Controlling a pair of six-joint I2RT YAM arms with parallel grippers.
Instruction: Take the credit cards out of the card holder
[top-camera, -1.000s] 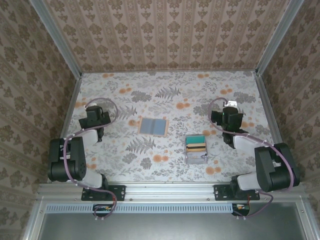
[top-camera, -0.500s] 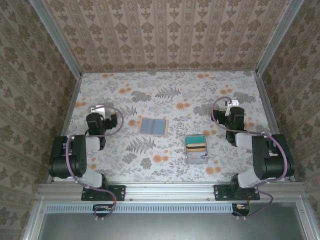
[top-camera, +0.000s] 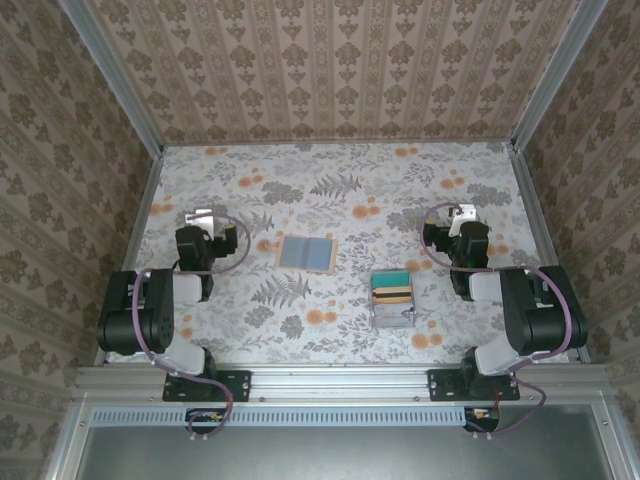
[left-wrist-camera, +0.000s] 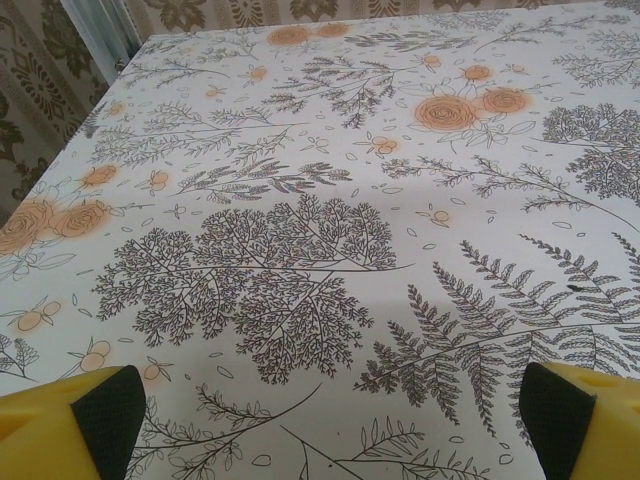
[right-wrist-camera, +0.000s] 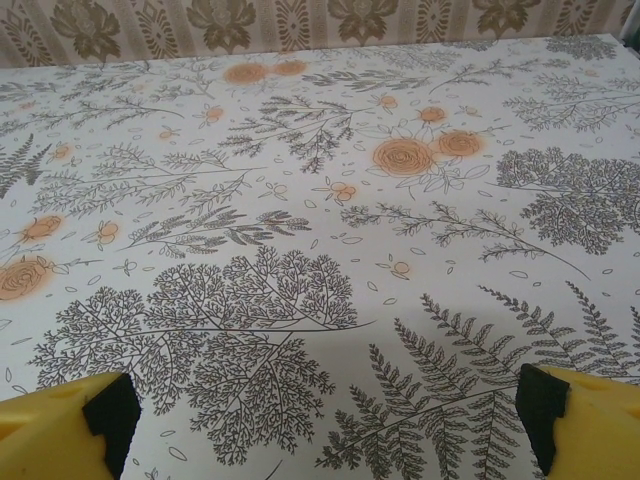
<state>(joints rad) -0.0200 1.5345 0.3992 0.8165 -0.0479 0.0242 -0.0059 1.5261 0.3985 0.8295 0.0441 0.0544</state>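
The card holder (top-camera: 306, 252) lies opened flat, grey-blue lining up, near the middle of the floral surface (top-camera: 340, 170). It sits between your two arms, and neither touches it.

Your left end effector (left-wrist-camera: 325, 425) is spread wide and grips nothing. Its yellow fingers (left-wrist-camera: 55, 425), tipped with dark pads, sit in the two lower corners of the left wrist view, with only printed ferns between them. Your right end effector (right-wrist-camera: 325, 420) is just as wide apart and also empty. Its yellow fingers (right-wrist-camera: 50, 420) frame bare patterned surface in the same way.

Seen from above, your left end effector is off to the left of the card holder, well apart from it, with the arm folded back toward its base. Your right end effector is on the far right, behind and to the right of a clear plastic box (top-camera: 393, 316).

That box stands to the right of the card holder and nearer to you, not touching it. A teal card (top-camera: 393, 276) lies at its far end, with a yellow card (top-camera: 393, 292) crossed by dark bands just in front of it.

The card holder's slots are too small here for you to tell whether they hold anything. Patterned walls (top-camera: 330, 70) close in the surface on three sides.
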